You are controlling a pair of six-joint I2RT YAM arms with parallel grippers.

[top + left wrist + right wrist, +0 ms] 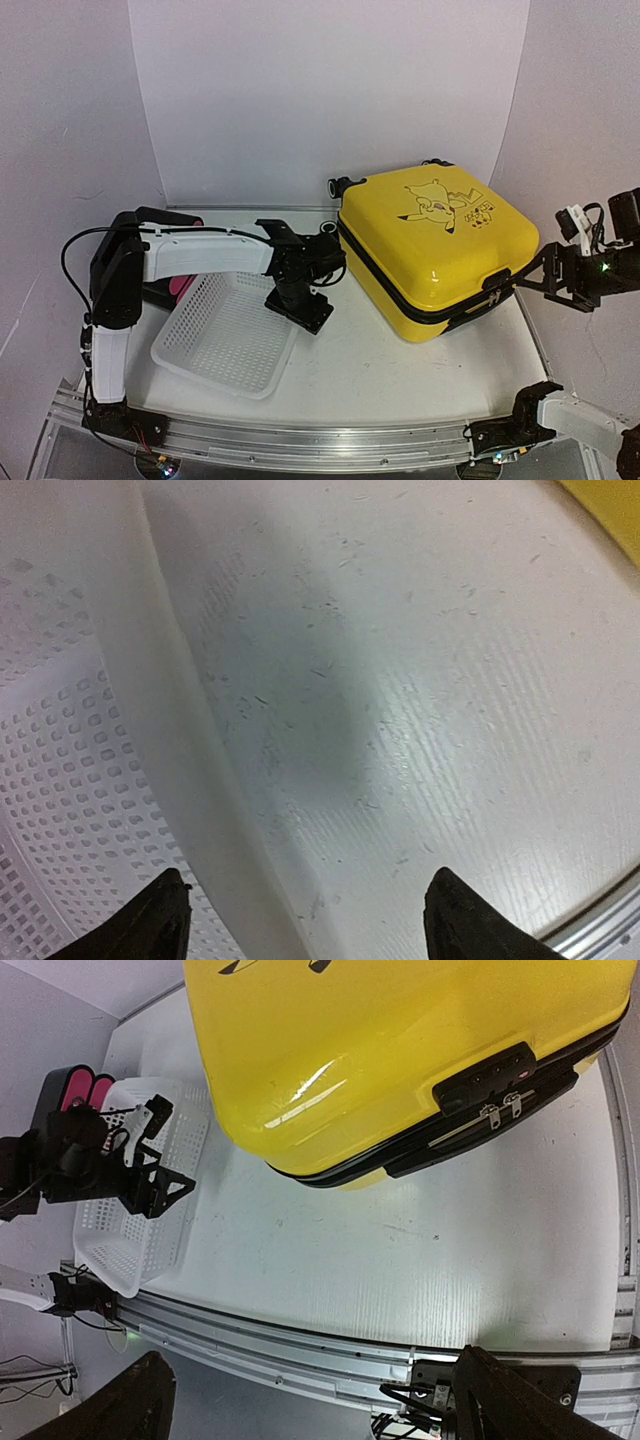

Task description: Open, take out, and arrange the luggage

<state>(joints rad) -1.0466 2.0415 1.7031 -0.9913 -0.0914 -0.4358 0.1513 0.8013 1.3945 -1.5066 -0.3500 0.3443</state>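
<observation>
1. The luggage (435,245) lies flat on the far right part of the desk (400,370). It is yellow and it is closed. The lid with the black drawing faces up.
2. Its black zip band runs all the way round and looks shut. The lock (485,1078) and the zip pulls are on the side nearest my right hand. Its black wheels (340,185) point to the far edge of the desk.
3. My right gripper (320,1400) hangs near the right edge of the desk and points at the lock side of the luggage. Its two fingers are spread wide with nothing between them. It is not touching the luggage.
4. My left gripper (310,920) points down in the middle of the desk, between the white basket (225,340) and the luggage. Its fingers are spread wide too and hold nothing.
5. One left finger (160,920) is over the basket's rim. The other is over bare desk.
6. The basket sits near the left near corner of the desk.
7. A black case with pink ends (180,290) is just behind the basket, by the left edge.
</observation>
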